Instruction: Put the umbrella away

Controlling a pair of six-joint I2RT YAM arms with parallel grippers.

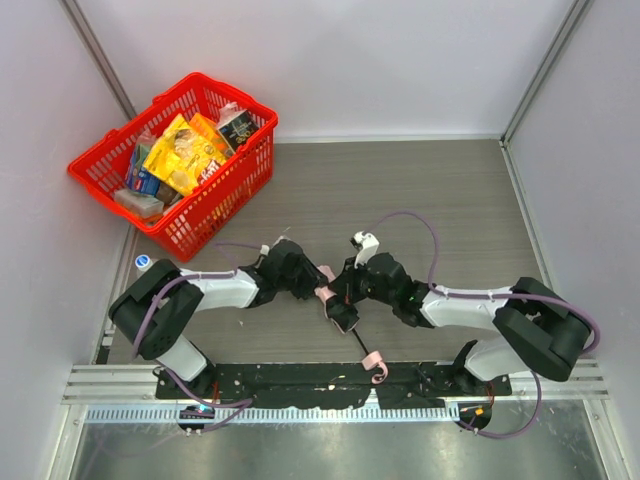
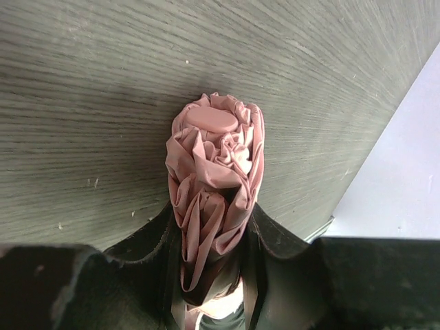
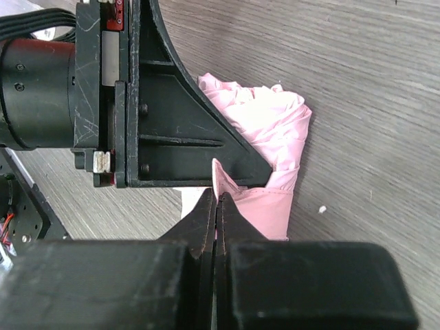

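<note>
1. Wood-grain table (image 1: pixel 420 190), nothing fancy.
2. Red basket (image 1: pixel 222 200) stuffed with snack packets (image 1: pixel 180 150).
3. Pale pink umbrella (image 2: pixel 216 179), folded, lying on the table nearer than the basket and off to its right.
4. Left gripper (image 2: pixel 212 234) clamped around its bunched canopy.
5. Right gripper (image 3: pixel 215 206): tips pressed together, looks like they're nipping a fabric flap.

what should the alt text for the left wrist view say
A folded pale pink umbrella, its fabric crumpled, is clamped in the black left gripper and points away from the camera. Behind it is a grey wood-grain table, with a pale wall at the right edge.
</note>
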